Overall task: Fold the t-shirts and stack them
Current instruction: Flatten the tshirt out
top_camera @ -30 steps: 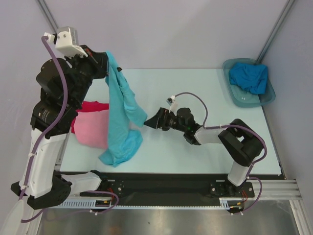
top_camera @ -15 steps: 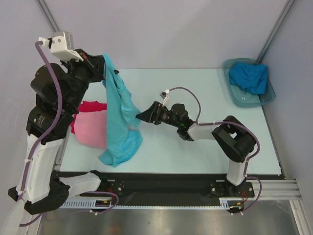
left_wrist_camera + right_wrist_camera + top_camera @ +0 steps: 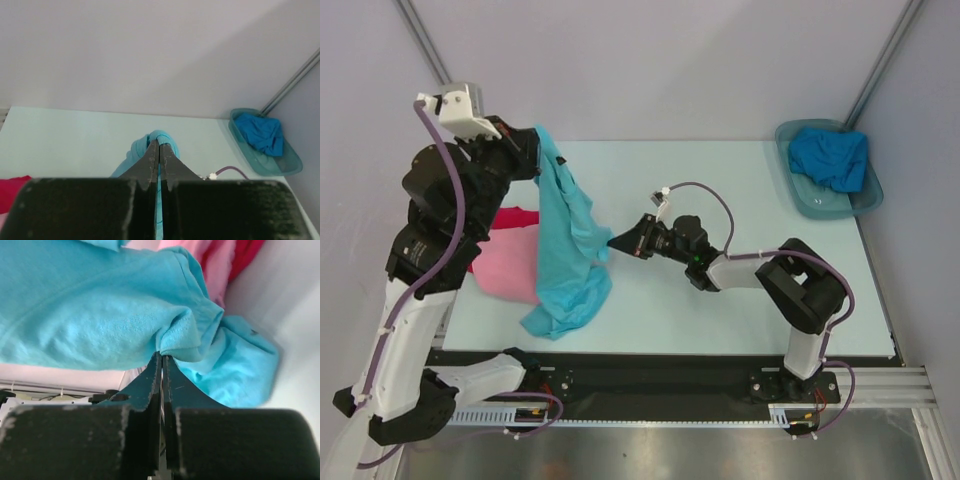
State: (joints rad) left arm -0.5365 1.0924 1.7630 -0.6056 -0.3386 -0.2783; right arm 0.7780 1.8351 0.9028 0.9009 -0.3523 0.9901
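Note:
The turquoise t-shirt (image 3: 567,240) hangs from my raised left gripper (image 3: 542,143), which is shut on its top; the lower end rests bunched on the table. In the left wrist view the cloth (image 3: 163,137) bulges past the closed left gripper (image 3: 159,143). My right gripper (image 3: 614,241) reaches in from the right and is shut on a fold of the shirt's right edge; its closed tips (image 3: 161,356) pinch the turquoise cloth (image 3: 90,305). A pink t-shirt (image 3: 505,265) lies on a red one (image 3: 512,215) at the left. The deeper blue t-shirt (image 3: 830,155) sits crumpled in the tub.
The teal translucent tub (image 3: 798,198) stands at the table's back right corner, also seen in the left wrist view as the tub (image 3: 290,167). A metal frame post (image 3: 880,60) rises behind it. The table's near edge meets the black arm rail (image 3: 660,385).
My right gripper moved left to the hanging turquoise shirt and went from open to shut on its edge. The left arm shifted slightly while still holding the shirt up.

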